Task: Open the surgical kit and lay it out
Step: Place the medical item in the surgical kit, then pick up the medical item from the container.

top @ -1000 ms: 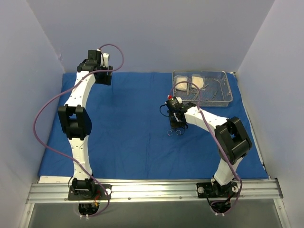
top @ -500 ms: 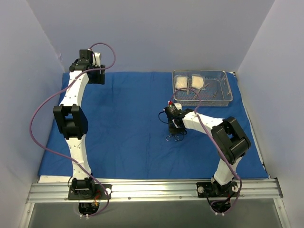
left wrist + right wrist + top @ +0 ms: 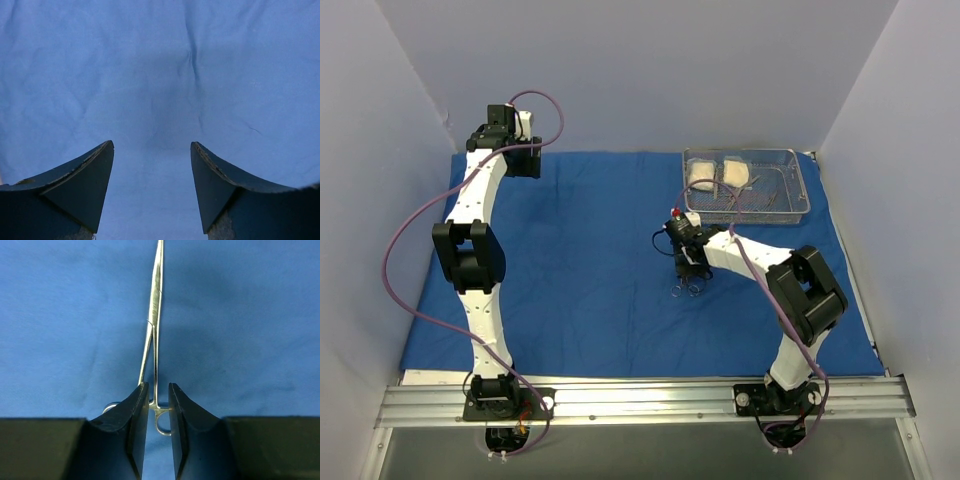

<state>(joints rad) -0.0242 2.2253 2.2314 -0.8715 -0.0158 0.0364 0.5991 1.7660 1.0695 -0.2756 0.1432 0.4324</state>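
The blue cloth wrap lies spread flat over the table. A silver scissor-handled clamp rests on it, with its finger rings toward the near side. My right gripper sits low over the clamp's handles, its jaws slightly open around the shanks, no longer pressing them. The wire-mesh steel tray stands at the back right and holds two white gauze packets and thin silver instruments. My left gripper is open over bare cloth at the back left corner.
Pale walls close in the table on the left, back and right. The cloth's near edge stops just short of the metal rail that carries the arm bases.
The right gripper carried the clamp slightly toward the near left, lowered it onto the cloth and parted its jaws. The left arm swung further to the back left, then stayed still.
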